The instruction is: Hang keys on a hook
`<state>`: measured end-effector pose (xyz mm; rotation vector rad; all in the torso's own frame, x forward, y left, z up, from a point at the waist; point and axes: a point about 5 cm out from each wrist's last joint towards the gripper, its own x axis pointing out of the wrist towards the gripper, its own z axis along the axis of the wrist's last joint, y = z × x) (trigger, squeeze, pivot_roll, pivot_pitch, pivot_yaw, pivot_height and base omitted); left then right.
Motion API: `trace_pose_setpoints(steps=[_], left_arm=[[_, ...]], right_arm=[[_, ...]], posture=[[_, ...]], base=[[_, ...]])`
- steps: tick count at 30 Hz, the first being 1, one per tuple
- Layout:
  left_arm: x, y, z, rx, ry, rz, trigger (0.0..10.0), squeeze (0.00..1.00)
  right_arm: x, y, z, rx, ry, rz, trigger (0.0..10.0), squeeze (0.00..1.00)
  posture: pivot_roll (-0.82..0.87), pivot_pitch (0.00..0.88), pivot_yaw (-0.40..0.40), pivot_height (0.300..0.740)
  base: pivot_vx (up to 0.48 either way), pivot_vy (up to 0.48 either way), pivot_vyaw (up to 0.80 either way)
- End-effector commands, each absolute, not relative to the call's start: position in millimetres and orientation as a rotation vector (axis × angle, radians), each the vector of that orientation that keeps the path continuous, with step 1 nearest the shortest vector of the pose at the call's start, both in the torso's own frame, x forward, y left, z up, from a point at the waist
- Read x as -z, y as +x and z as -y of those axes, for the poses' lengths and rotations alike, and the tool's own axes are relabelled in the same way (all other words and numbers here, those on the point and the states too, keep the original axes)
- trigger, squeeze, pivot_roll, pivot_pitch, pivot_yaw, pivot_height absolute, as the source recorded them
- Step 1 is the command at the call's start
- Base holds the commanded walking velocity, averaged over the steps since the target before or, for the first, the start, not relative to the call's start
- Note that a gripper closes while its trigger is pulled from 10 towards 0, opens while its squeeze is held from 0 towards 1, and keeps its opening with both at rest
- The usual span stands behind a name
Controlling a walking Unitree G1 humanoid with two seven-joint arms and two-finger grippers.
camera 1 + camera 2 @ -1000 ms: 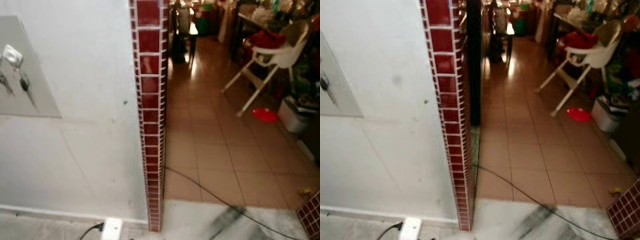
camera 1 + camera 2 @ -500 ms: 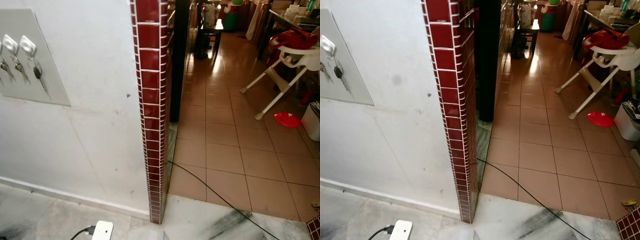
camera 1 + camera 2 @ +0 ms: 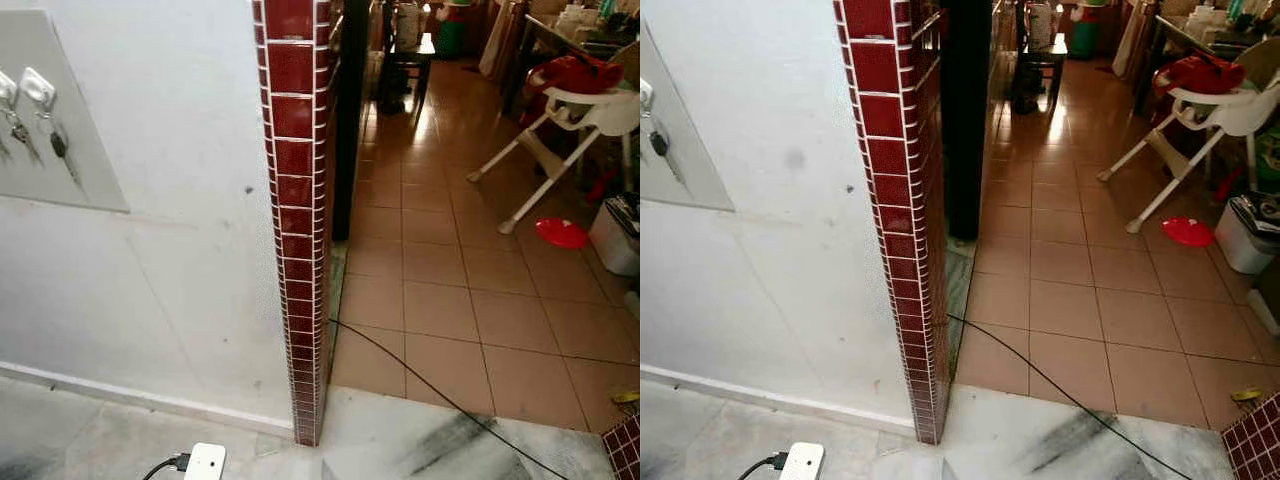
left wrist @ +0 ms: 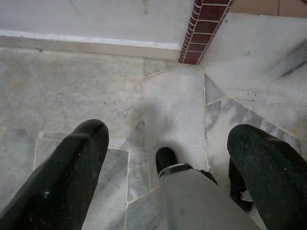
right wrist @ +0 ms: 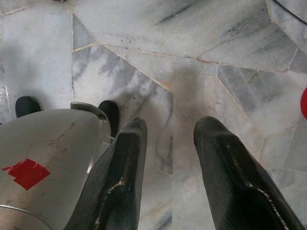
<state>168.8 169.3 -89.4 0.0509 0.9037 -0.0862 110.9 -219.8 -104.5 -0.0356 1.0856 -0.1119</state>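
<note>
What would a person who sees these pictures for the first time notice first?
The eye falls first on the tall column of dark red glazed tiles that ends the white wall in the middle of the view. On the far left, a grey wall panel carries white hooks with small metal keys hanging from them. To the right, a white high chair stands on the tan tiled floor.
</note>
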Motion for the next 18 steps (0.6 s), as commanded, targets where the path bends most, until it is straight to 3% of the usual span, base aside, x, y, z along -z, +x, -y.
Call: trace_pose_setpoints(steps=[1,3,8,18], left_arm=[[89.7,167.4,-171.7,0.075,0.047,-0.904,10.0,0.00],[89.8,167.5,-171.6,0.072,0.038,-0.905,10.0,0.00],[89.3,168.5,-172.0,0.068,0.040,-0.903,10.0,0.00],[88.7,170.1,-172.6,0.071,0.061,-0.902,10.0,0.00]], right_arm=[[104.1,113.2,217.5,0.098,-0.038,-1.077,10.0,0.00],[104.2,113.3,216.7,0.097,-0.036,-1.075,10.0,0.00],[104.3,114.5,214.1,0.092,-0.029,-1.069,10.0,0.00],[104.0,116.4,212.6,0.092,-0.024,-1.064,10.0,0.00]], posture=[[-0.03,0.000,0.003,0.740],[-0.03,0.000,0.003,0.740],[-0.03,0.000,0.004,0.740],[-0.03,0.000,0.006,0.740]], base=[[0.000,0.000,0.00],[0.000,0.000,0.00],[0.000,0.457,0.00],[0.000,0.000,0.00]])
